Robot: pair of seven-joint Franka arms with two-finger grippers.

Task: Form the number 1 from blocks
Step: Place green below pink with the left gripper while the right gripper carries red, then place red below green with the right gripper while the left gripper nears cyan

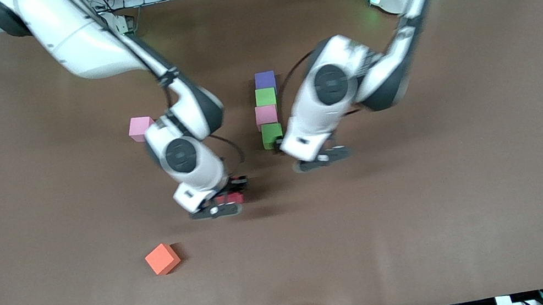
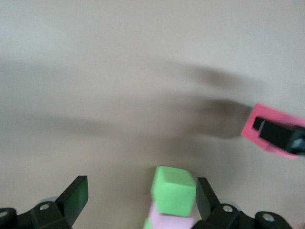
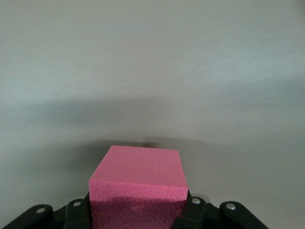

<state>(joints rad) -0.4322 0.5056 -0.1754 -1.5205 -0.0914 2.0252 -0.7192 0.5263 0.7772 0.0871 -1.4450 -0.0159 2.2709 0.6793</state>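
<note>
1. Blocks: purple block, green block, pink block, green block touch in a column, the digit's stem.
2. Left gripper, jaws spread, hangs empty over its nearest end.
3. Right gripper clamps the red block, probably next.
4. Orange block and another pink block wait apart.

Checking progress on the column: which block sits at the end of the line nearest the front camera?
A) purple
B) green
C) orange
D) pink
B: the column runs purple block, green, pink, then a green block lowest in the front view, beside the open left gripper.
</note>
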